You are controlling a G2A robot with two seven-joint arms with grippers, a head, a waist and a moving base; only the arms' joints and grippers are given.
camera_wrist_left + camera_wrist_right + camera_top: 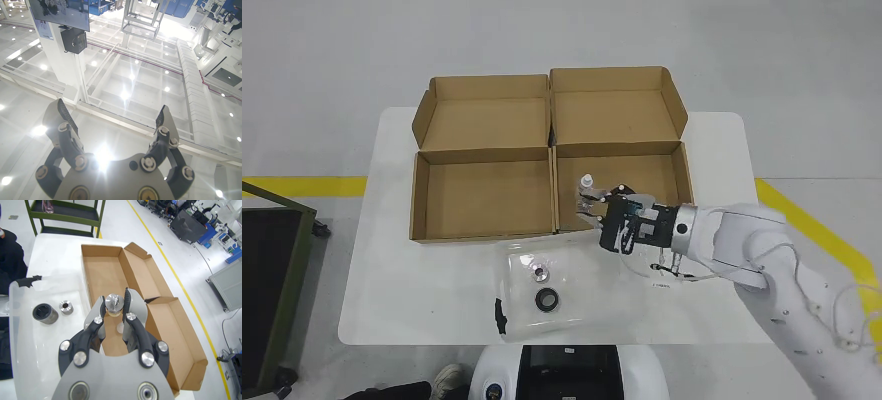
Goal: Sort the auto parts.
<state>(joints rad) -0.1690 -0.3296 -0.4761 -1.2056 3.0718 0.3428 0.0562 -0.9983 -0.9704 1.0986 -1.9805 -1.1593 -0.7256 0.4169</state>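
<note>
right claw [114, 294]: clamped on a silver stud part [113, 303]; toothed pads pressing its round body from both sides; thin stem on the part's end facing the wrist camera, tan band at the other end.
held part, position: raised over the right cardboard box [642, 175], in the corner nearest the left cardboard box [482, 195] and the robot's side; clear of the box floor.
right claw, top view [587, 205]: arm coming in from the robot's right, crossing the box's near wall.
below the held part: small pale item [120, 328] on the box floor; too unclear to identify.
boxes: two, side by side, touching along one wall, lids folded open on the far side; left box floor bare cardboard.
clear tray [517, 262]: on the white counter [392, 260], just beside the near walls of the boxes, on the robot's side.
tray contents: dark cylindrical bushing [547, 299] and a smaller silver collar [539, 269] with a centre hole; both upright, near each other, not touching; collar nearer the boxes.
left claw [112, 104]: fingers wide apart, nothing between them; pointed up at the ceiling lights.
</note>
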